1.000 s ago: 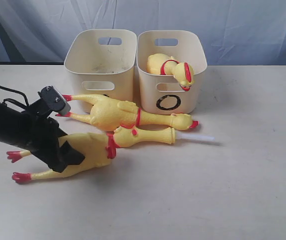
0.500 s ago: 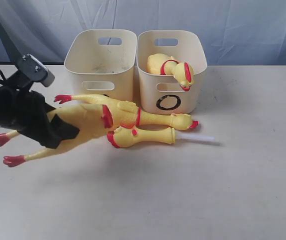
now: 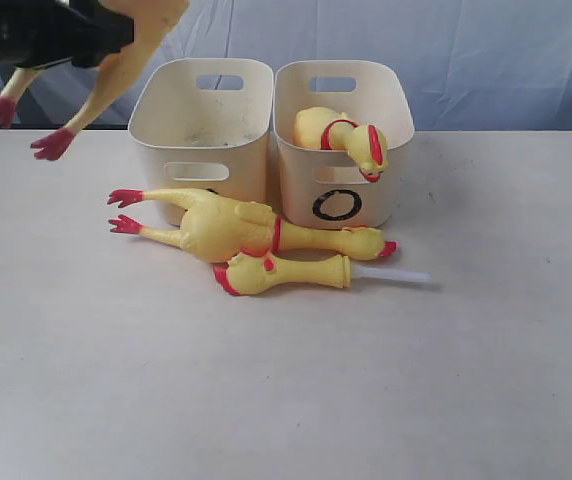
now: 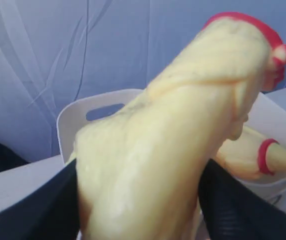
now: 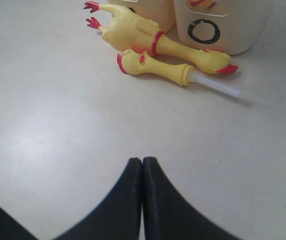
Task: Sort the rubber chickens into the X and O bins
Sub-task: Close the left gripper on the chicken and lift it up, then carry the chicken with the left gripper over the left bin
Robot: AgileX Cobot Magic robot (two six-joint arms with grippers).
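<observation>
Showing the sort partly done. Counts one long floppy yellow rubber chicken with red comb and neck band (image 3: 341,135) as already placed, curled inside the cream plastic tub marked with a black O (image 3: 381,180), head draped over the front rim. Finds the twin cream tub (image 3: 236,160) close beside it on the left, with no chicken visible inside, its mark hidden behind the bird in front, hence presumably the X bin. Catches the left gripper (image 4: 138,210) pinching a plump yellow chicken body (image 4: 173,140), apparently the headless half, between dark fingers (image 4: 33,215). Sets that body high in the air at the upper left of the exterior view, above and slightly left of the left tub, red feet dangling, not yet over either opening. Leaves two pieces on the pale tabletop (image 3: 366,400): a whole yellow chicken (image 3: 236,228) lying along the front of both tubs, beak toward the right, and, just in front of it and seemingly touching, the severed yellow neck piece with a protruding white tube (image 3: 286,272). Places the right gripper (image 5: 142,200) well above bare table on the near side, jaws pressed together on nothing. Judged well short of half complete: one item binned, one in the air awaiting release, two awaiting pickup.
</observation>
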